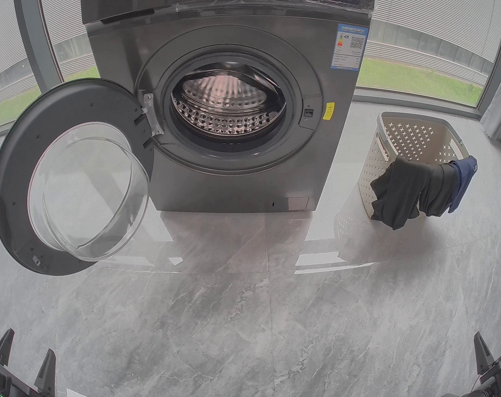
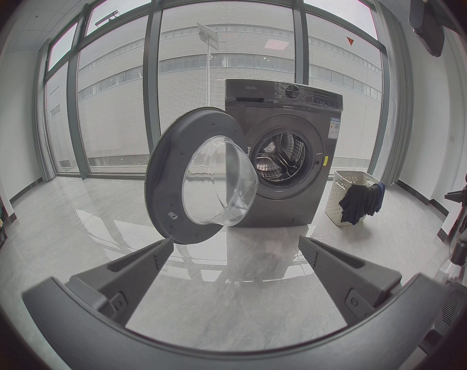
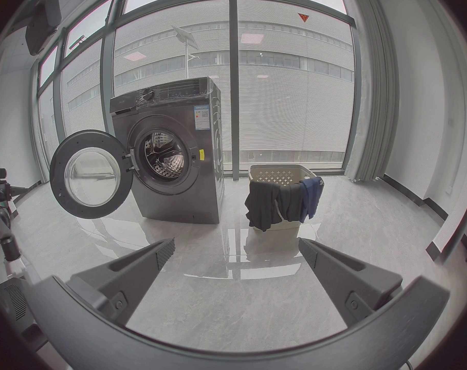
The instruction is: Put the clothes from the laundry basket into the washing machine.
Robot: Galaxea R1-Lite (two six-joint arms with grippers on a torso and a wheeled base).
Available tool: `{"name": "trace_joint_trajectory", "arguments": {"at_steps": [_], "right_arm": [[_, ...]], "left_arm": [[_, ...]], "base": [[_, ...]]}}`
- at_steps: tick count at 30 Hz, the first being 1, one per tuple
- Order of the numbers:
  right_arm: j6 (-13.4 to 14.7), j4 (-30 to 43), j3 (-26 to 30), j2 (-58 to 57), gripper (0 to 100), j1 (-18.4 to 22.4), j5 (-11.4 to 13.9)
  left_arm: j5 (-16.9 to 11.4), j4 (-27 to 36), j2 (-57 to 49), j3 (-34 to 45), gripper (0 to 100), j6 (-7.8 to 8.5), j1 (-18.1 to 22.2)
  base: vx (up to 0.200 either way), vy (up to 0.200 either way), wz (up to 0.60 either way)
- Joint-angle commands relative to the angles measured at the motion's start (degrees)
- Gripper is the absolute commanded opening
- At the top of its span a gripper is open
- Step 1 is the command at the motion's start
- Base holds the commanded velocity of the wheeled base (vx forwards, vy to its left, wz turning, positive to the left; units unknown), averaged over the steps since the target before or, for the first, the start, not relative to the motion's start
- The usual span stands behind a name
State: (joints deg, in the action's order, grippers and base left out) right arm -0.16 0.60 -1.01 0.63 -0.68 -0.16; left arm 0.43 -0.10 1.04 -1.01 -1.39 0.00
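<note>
Opening step, by my reading: no garment is taken up yet. The grey front-loading washing machine stands with its round glass-centred door swung wide to the robot's left, and bare steel shows in the drum.

The cream perforated plastic laundry basket sits on the grey marble floor, just beside the machine on its right. Dark grey clothes and a blue garment hang over the near rim.

Left jaws and right jaws are both spread wide, gripping nothing, low and well apart from the basket.

The next move likely calls for closing in on the basket, right arm nearest, and pinching the draped cloth at the rim.
</note>
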Motion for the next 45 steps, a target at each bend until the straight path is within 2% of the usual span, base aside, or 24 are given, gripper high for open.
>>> {"name": "trace_joint_trajectory", "arguments": {"at_steps": [1,10,17,32,38,45], "right_arm": [[-0.02,0.02,0.84,0.16,100,-0.02,-0.02],[-0.02,0.02,0.84,0.16,100,-0.02,-0.02],[-0.02,0.02,0.84,0.16,100,-0.02,-0.11],[0.07,0.02,0.84,0.16,100,-0.02,-0.19],[-0.02,0.02,0.84,0.16,100,-0.02,-0.19],[-0.02,0.02,0.84,0.16,100,-0.02,-0.19]], "left_arm": [[0.01,-0.08,-1.04,1.01,100,-0.02,0.00],[0.01,0.01,-1.04,1.01,100,0.16,0.00],[0.01,-0.08,-1.04,1.01,100,-0.28,0.00],[0.01,-0.08,-1.04,1.01,100,-0.37,0.00],[0.01,0.01,-1.04,1.01,100,-0.37,0.00],[0.01,0.01,-1.04,1.01,100,-0.37,0.00]], "base": [[0.000,-0.200,0.00],[0.000,-0.200,0.00],[0.000,0.000,0.00],[0.200,0.000,0.00],[0.000,0.000,0.00],[0.000,-0.200,0.00]]}}
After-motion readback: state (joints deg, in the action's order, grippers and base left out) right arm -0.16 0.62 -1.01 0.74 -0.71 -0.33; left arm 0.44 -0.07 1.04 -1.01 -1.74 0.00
